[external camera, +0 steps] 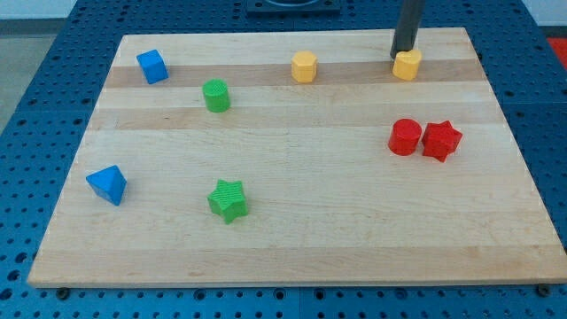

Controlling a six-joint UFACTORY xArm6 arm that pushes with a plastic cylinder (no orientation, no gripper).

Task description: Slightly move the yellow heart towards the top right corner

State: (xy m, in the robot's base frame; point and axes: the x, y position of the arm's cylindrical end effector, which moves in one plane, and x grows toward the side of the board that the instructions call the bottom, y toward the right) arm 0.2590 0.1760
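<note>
Camera view: my tip sits right at the top edge of the yellow heart, upper right of the desk — touching it, looks like. No claw here, just the rod. Yellow hexagon sits upper middle.

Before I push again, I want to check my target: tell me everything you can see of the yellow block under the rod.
The yellow block is small, matte, plastic-looking, with smooth sides; its heart shape can be made out from here. It sits flat on the wooden board near the top right corner, well right of the other yellow block. My tip stands at its upper edge, seemingly touching it. No other block touches it.
</note>
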